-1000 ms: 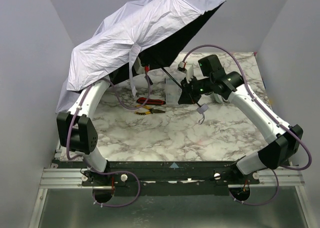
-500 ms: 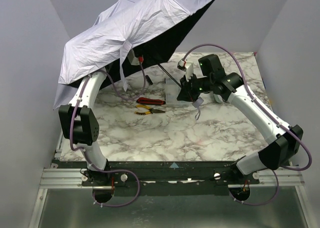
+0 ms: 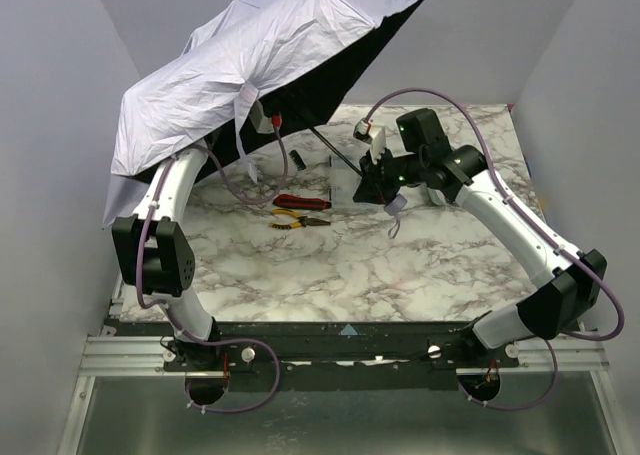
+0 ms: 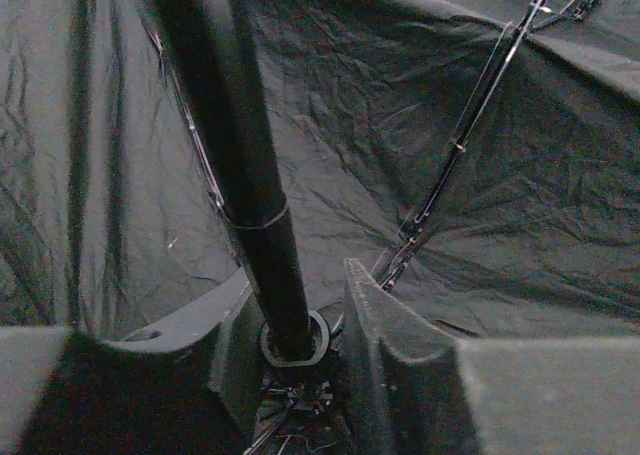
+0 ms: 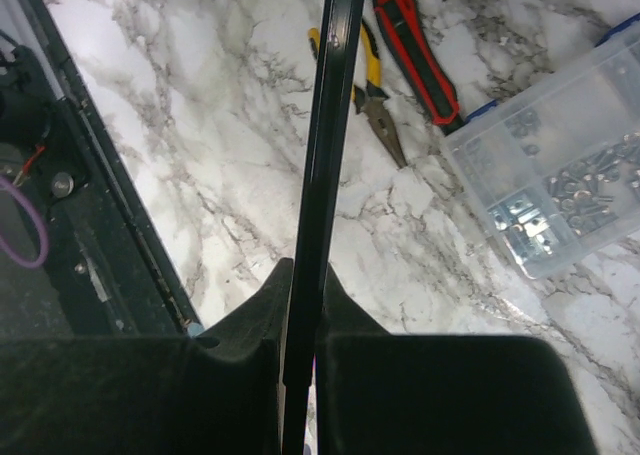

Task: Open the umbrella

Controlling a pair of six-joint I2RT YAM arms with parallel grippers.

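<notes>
Right gripper [image 5: 300,310]: both fingers are clamped on the thin black shaft [image 5: 325,125], which runs straight up out of the closed jaws in the right wrist view. From above, the right gripper [image 3: 372,180] sits over the rear middle of the marble table [image 3: 350,265], and a pale strap [image 3: 394,218] dangles just below it.

Left gripper [image 4: 300,320]: its fingers [image 4: 365,305] straddle the shaft at a round black collar [image 4: 295,340]. The gap is wider than the shaft, and I cannot tell whether the pads press the collar or only flank it. Black fabric and thin ribs [image 4: 470,125] fill the rest of that view. The gripper itself is hidden under the canopy in the top view.

The umbrella [image 3: 260,55] is spread and tilted, with the pale canopy uppermost and the black underside facing the right arm. It hangs over the rear left of the table, above the left arm, and its low edge droops at the far left.

Lying on the marble near the shaft are yellow pliers [image 5: 375,105], just beside them a red-and-black knife [image 5: 415,50], and a clear parts box [image 5: 560,185] to their right.
</notes>
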